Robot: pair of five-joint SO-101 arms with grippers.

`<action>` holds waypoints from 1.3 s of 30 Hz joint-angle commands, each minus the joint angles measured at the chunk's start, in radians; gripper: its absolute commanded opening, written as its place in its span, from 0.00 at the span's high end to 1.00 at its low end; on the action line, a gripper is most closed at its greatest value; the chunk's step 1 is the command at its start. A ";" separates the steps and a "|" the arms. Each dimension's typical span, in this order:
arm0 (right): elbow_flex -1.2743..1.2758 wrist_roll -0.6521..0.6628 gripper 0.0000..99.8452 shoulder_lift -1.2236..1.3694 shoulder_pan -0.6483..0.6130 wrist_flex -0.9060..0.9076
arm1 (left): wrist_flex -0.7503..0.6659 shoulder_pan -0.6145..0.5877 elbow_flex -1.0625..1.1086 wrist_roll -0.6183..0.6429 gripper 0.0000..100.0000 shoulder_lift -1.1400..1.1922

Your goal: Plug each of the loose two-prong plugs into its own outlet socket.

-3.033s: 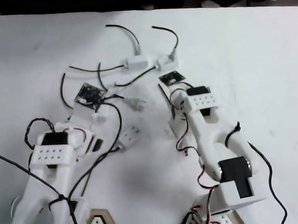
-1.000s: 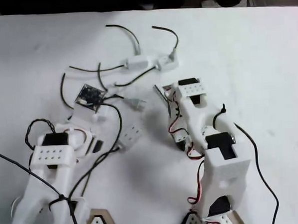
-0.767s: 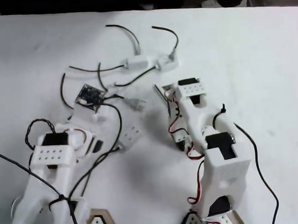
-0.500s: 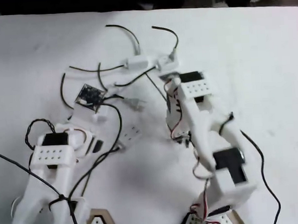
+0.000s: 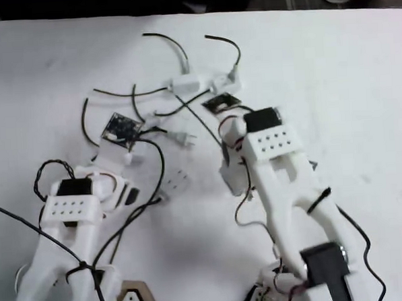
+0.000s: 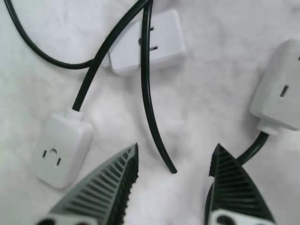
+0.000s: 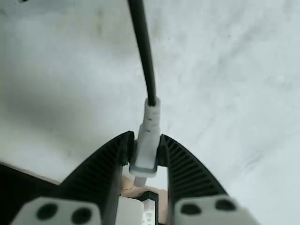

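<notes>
Right gripper (image 7: 145,149) is clamped tight on a white plug (image 7: 149,119), with its black cord (image 7: 140,47) trailing off. Left gripper (image 6: 176,154) hangs wide open, holding nothing, just over the white sockets (image 6: 61,149). In the high view a loose plug (image 5: 184,137) lies mid-frame, left of the right arm.
</notes>
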 commanded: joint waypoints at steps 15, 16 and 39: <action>0.006 -0.043 0.98 -0.314 -0.380 0.019 | 0.015 0.163 -0.097 0.167 0.75 -0.200; 0.006 -0.077 0.98 -0.315 -0.398 0.015 | 0.034 0.200 -0.097 0.167 0.75 -0.229; 0.026 -0.140 0.98 -0.311 -0.473 -0.054 | 0.161 0.456 -0.091 0.259 0.74 -0.458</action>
